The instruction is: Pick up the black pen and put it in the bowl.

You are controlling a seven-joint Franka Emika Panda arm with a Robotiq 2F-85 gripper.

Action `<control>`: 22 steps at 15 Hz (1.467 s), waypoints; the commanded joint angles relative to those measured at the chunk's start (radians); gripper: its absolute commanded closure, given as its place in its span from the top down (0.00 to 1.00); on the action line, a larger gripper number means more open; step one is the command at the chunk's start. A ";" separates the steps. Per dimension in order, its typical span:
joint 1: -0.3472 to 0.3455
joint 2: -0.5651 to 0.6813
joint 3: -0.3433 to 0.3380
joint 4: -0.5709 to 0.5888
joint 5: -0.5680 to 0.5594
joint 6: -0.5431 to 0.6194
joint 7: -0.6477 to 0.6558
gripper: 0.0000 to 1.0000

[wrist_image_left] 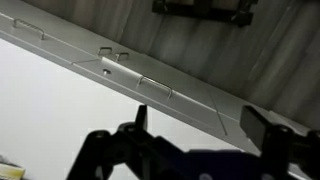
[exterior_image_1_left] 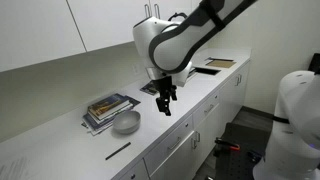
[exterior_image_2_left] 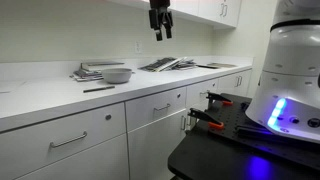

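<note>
The black pen [exterior_image_1_left: 118, 151] lies flat on the white counter near its front edge; it also shows in an exterior view [exterior_image_2_left: 99, 89]. The grey-white bowl [exterior_image_1_left: 126, 123] stands just behind the pen, next to a stack of books, and shows in both exterior views [exterior_image_2_left: 117, 75]. My gripper [exterior_image_1_left: 165, 103] hangs in the air well above the counter, to the side of the bowl, fingers apart and empty; it also shows high up in an exterior view [exterior_image_2_left: 160, 28]. In the wrist view the gripper [wrist_image_left: 205, 125] is open, over the counter edge and drawers; pen and bowl are out of that view.
A stack of books [exterior_image_1_left: 107, 108] lies beside the bowl. More papers and a flat book [exterior_image_1_left: 218, 64] lie further along the counter. Drawers with handles [exterior_image_2_left: 163, 108] run below the counter edge. Wall cabinets hang above. A white robot base [exterior_image_2_left: 290, 70] stands nearby.
</note>
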State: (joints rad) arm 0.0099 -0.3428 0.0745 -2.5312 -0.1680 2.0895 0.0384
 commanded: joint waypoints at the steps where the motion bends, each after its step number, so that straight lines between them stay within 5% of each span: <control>1: 0.008 0.000 -0.007 0.001 -0.002 -0.002 0.002 1.00; 9: 0.025 0.089 -0.008 0.041 -0.015 0.030 -0.073 1.00; 15: 0.088 0.435 0.012 0.203 0.007 0.214 -0.339 1.00; 22: 0.116 0.779 0.094 0.547 -0.034 0.144 -0.524 1.00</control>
State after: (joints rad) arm 0.1264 0.3421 0.1519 -2.1169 -0.1789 2.3168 -0.4221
